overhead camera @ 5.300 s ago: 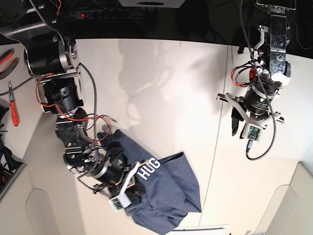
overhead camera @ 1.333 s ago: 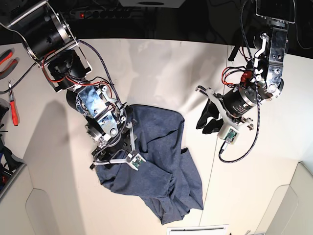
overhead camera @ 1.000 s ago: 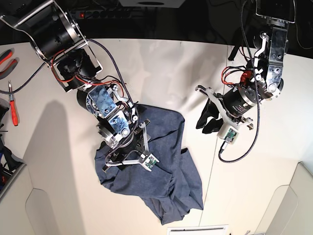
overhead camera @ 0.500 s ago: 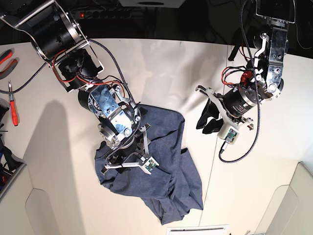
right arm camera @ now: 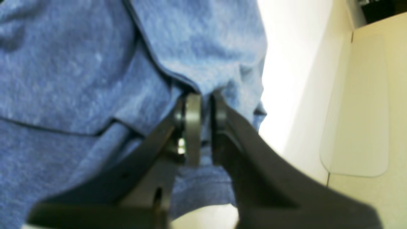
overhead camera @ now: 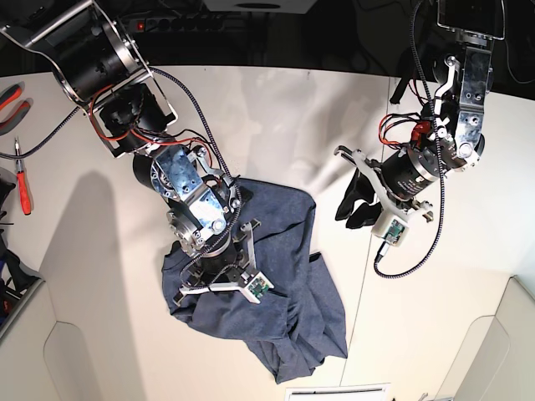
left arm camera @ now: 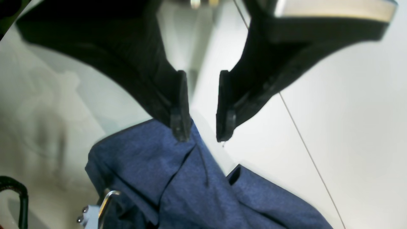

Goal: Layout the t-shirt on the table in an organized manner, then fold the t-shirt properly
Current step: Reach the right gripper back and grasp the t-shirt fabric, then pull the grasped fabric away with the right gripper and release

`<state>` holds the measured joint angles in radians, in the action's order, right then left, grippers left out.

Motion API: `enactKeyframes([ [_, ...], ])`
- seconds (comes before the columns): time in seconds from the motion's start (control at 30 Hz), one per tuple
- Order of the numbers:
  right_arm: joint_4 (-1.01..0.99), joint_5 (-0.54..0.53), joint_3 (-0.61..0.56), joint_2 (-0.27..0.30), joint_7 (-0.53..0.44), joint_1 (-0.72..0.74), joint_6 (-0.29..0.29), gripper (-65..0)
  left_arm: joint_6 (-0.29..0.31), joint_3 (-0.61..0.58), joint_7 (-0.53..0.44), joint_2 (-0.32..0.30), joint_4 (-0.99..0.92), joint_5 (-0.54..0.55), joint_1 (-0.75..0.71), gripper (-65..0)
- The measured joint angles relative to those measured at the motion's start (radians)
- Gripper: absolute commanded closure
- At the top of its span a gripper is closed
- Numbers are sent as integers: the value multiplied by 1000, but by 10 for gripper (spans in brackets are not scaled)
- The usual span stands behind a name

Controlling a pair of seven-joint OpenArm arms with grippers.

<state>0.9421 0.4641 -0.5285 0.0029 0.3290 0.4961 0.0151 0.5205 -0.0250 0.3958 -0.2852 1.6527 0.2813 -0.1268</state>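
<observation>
Fingers (right arm camera: pixel 193 127) of the right gripper (right arm camera: pixel 203 127) pinch a fold of the t-shirt (overhead camera: pixel 284 276) near the table's (overhead camera: pixel 276 117) front edge, where the thin bite may slip or drag several layers, while the left gripper (left arm camera: pixel 203 117) hangs half-open and empty.

Bright, even overhead light; soft grey arm shadows fall on the table (overhead camera: pixel 276 125). Base view bows at its edges like a fisheye. Both wrist views are blurred, the near fingers (right arm camera: pixel 194 127) darkest; white glare blooms right of the right gripper (right arm camera: pixel 205 105).
</observation>
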Motion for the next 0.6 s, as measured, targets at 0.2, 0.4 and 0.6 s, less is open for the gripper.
enactKeyframes([
  [0.2, 0, 0, 0, 0, 0, 0, 0, 0, -56, 0, 0, 0, 0, 0, 0, -183],
  [0.4, 0, 0, 0, 0, 1, 23, 0, 0, -56, 0, -7, 0, 0, 0, 0, -183],
  [0.6, -5, 1, 3, 3, -33, 161, -1, 0, -56, 0, -6, 0, 0, 1, 0, -183],
])
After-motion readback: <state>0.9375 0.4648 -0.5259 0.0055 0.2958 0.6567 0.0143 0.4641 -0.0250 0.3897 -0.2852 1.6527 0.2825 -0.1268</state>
